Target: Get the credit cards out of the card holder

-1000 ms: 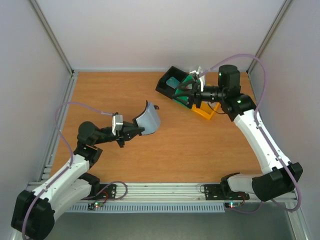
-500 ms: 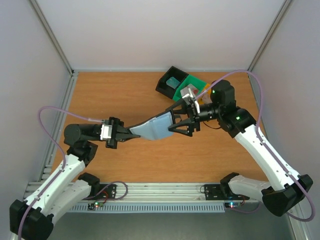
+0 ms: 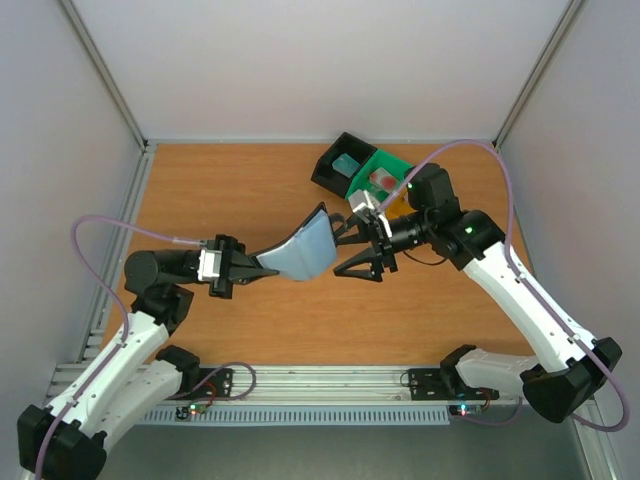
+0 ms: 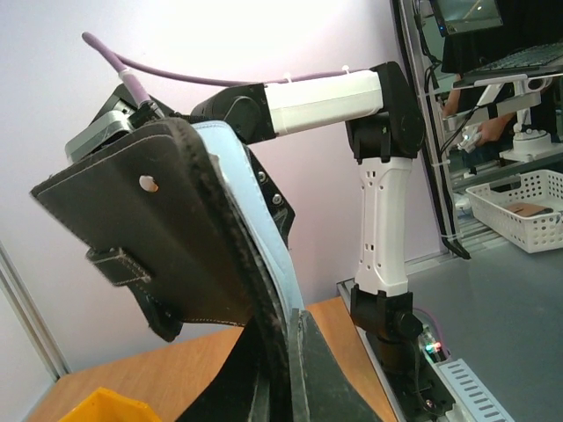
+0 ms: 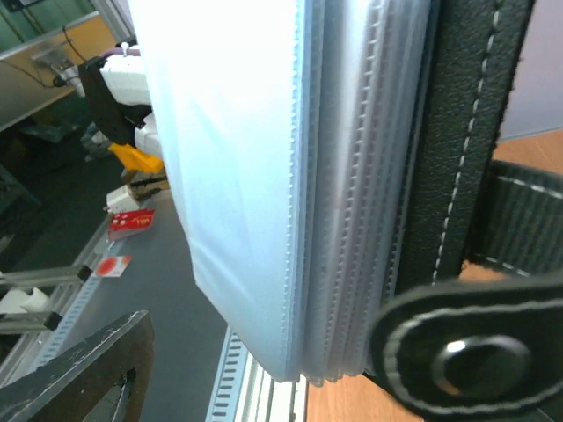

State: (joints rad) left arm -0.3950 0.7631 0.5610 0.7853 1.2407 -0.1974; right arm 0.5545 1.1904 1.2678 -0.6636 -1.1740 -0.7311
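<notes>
Card holder [image 3: 305,248], black book-style wallet, pale blue-grey pockets: aloft over wooden table [image 3: 220,190], clamped in left end effector [image 3: 263,268]; right end effector [image 3: 338,254] spread wide beside it. We fear pinched pockets wrenching it loose.

Wooden table [image 3: 220,190], pale walls [image 3: 300,70], metal frame [image 3: 102,70]

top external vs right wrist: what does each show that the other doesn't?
Only top external: both arms, the left gripper shut on the card holder, which it holds off the table, the right gripper open at its other end, and a teal card in the black tray beside the green tray.
Only right wrist: the pale pockets edge-on, stacked like pages, and the snap tab.
Both: the card holder and the right gripper.
</notes>
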